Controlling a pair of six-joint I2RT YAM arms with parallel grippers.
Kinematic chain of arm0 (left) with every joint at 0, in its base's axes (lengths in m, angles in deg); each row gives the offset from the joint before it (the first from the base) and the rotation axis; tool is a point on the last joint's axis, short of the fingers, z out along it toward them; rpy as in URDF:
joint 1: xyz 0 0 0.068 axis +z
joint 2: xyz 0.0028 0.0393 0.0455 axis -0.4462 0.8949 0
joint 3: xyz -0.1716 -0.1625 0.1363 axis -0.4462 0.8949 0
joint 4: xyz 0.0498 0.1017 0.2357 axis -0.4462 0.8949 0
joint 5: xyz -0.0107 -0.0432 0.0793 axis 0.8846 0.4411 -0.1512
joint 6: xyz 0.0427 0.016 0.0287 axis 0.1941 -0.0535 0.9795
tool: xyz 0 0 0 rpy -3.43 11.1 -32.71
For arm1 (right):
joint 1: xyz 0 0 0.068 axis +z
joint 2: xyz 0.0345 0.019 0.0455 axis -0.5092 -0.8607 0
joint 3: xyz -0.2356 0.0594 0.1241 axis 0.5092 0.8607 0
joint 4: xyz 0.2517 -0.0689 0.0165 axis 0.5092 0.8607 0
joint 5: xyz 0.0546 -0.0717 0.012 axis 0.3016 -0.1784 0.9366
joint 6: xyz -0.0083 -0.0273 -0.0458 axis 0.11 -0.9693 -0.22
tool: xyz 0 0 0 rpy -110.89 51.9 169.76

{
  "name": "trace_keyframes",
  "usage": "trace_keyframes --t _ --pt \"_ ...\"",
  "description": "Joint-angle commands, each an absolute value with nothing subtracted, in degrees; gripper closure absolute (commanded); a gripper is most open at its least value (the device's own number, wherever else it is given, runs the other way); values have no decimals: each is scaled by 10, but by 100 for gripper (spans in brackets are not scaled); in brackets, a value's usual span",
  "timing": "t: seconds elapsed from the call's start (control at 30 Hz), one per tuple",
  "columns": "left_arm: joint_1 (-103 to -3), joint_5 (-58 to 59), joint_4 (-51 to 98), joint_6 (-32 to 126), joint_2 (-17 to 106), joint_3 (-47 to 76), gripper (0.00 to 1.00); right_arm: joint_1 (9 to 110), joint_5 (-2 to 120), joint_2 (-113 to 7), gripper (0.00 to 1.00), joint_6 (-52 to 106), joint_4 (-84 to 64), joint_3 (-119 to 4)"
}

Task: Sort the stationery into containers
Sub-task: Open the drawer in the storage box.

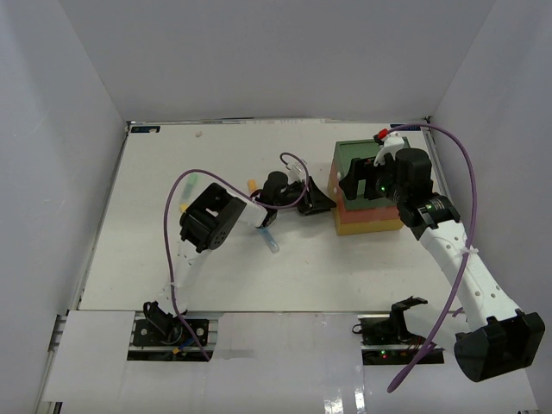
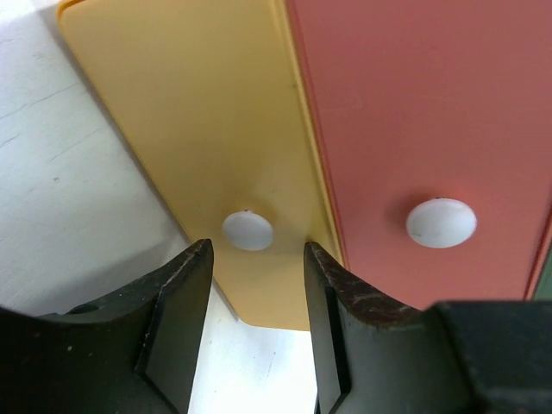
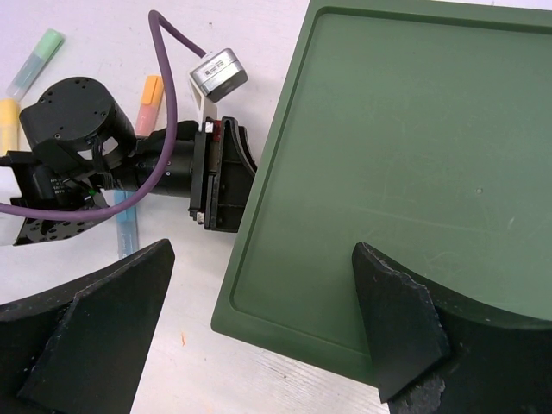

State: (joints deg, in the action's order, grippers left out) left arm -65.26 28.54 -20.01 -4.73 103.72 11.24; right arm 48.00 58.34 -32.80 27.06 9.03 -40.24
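Observation:
The containers are one small stacked box [image 1: 366, 211] with a green top [image 3: 405, 155], a red-orange middle drawer [image 2: 414, 112] and a yellow bottom drawer [image 2: 198, 121]. Each of those two drawer fronts has a white knob. My left gripper [image 2: 257, 259] is open, its jaws either side of the yellow drawer's knob [image 2: 247, 230] and just short of it. My right gripper [image 3: 263, 250] is open and empty above the green top's near-left corner. Stationery lies left of the box: a teal marker [image 3: 34, 62], an orange one [image 3: 148, 102], a yellow one [image 3: 7, 121] and a blue one [image 3: 125, 228].
The left arm [image 1: 211, 220] stretches across the table's middle, its purple cable [image 1: 185, 185] looping over it. The right arm [image 1: 457, 250] reaches in from the right. White walls close the table on three sides. Some of the stationery is hidden under the left arm.

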Motion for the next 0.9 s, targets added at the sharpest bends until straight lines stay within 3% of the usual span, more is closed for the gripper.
trace_keyframes --t 0.0,0.4,0.87 --pt "-656 296 -241 -48 1043 90 44 481 587 -324 10 266 73 -403" --pt "-656 307 -277 -59 1049 89 55 482 592 -325 10 267 71 -400" --pt "-655 302 -305 -60 1058 77 54 481 602 -323 10 270 67 -392"
